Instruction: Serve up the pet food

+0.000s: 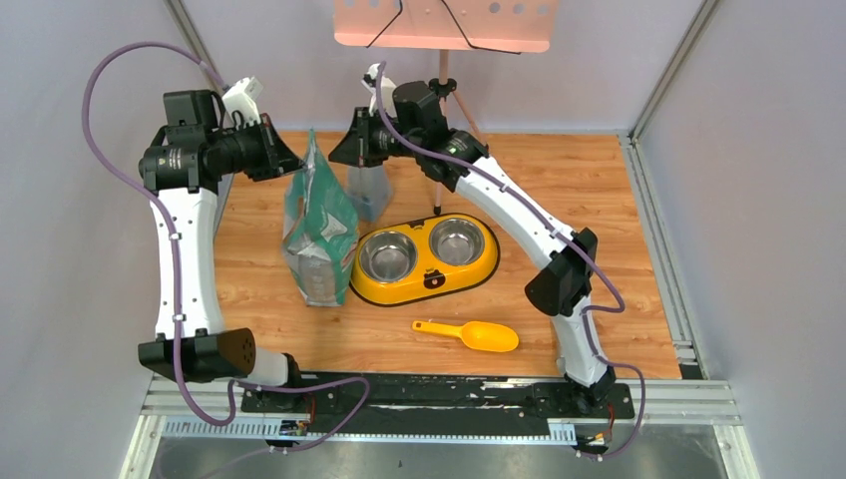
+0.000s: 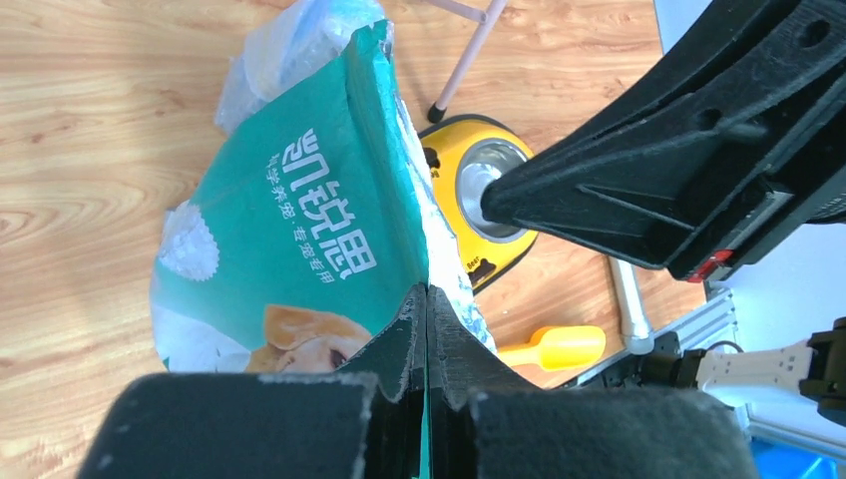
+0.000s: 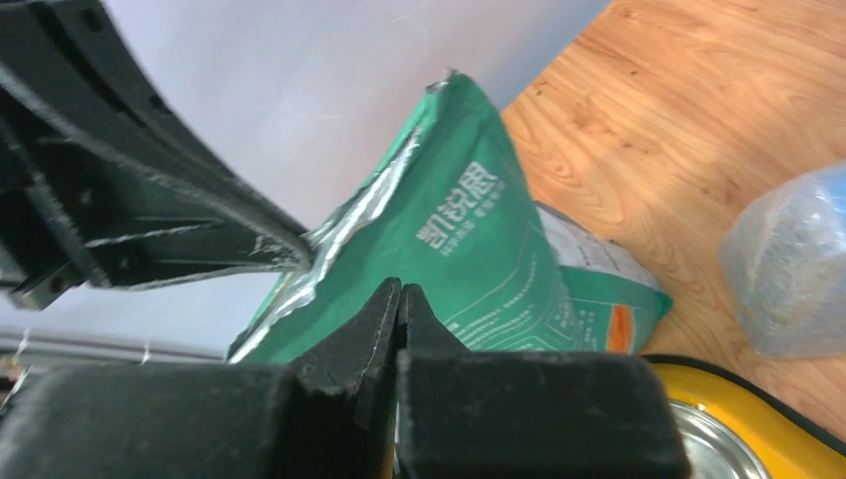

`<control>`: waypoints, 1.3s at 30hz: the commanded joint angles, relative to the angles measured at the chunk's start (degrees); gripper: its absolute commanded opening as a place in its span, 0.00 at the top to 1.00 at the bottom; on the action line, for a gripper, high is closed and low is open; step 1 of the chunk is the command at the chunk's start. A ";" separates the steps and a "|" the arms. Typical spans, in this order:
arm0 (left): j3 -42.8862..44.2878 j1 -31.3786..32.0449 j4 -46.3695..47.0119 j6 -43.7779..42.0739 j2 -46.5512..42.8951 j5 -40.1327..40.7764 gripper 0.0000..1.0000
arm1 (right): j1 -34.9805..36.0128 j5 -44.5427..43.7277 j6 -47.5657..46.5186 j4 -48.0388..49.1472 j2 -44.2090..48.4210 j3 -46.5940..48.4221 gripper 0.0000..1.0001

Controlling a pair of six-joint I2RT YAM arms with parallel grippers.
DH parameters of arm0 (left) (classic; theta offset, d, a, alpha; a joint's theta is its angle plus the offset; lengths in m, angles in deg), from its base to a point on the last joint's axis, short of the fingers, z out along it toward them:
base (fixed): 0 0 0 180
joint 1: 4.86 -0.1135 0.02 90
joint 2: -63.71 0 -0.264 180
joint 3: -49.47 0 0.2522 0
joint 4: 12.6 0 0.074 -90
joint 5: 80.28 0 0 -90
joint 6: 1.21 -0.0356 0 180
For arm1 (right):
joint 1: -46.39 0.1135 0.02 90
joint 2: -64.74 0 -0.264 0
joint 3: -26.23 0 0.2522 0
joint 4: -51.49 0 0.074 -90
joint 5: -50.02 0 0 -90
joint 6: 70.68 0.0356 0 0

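Note:
A green-and-white printed bag (image 1: 319, 230) stands upright left of the bowls. My left gripper (image 1: 292, 163) is shut on the bag's top edge. In the left wrist view a green strip of the bag (image 2: 299, 249) runs between its jaws (image 2: 427, 294). My right gripper (image 1: 334, 157) faces the bag's top from the other side. In the right wrist view its jaws (image 3: 401, 289) are pressed together in front of the bag's green panel (image 3: 469, 239), with nothing between them. The silver-lined mouth gapes slightly. The pet food is hidden in every view.
A yellow double feeder (image 1: 399, 291) with two steel bowls lies right of the bag. An orange-yellow scoop (image 1: 469, 334) lies near the front edge. A clear plastic bag (image 1: 367, 195) sits behind the green bag. A pink stand (image 1: 439, 150) rises at the back.

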 commanded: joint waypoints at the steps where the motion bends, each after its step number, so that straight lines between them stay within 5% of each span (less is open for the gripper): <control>1: -0.26 0.13 -0.17 -0.51 -1.48 -2.51 1.00 | -1.06 13.24 -0.15 5.14 2.25 -0.32 0.95; 4: -2.19 0.13 1.30 1.97 -1.60 -5.68 1.00 | -1.29 25.50 -0.60 10.36 0.16 0.92 0.58; 6: -3.00 0.13 2.28 3.04 -1.60 -7.56 1.00 | -1.22 27.93 -0.30 11.46 -0.52 1.19 0.49; 10: -2.96 0.13 2.77 3.56 -1.52 -8.32 1.00 | -1.20 26.41 1.29 11.38 -0.65 -0.37 0.69; 24: -3.01 0.10 3.23 4.03 -1.57 -8.72 1.00 | -0.80 24.41 2.55 11.27 -5.05 2.48 0.55; 39: -3.38 0.13 2.96 3.79 -1.89 -8.53 1.00 | 0.43 21.43 2.99 12.50 -5.63 4.87 0.74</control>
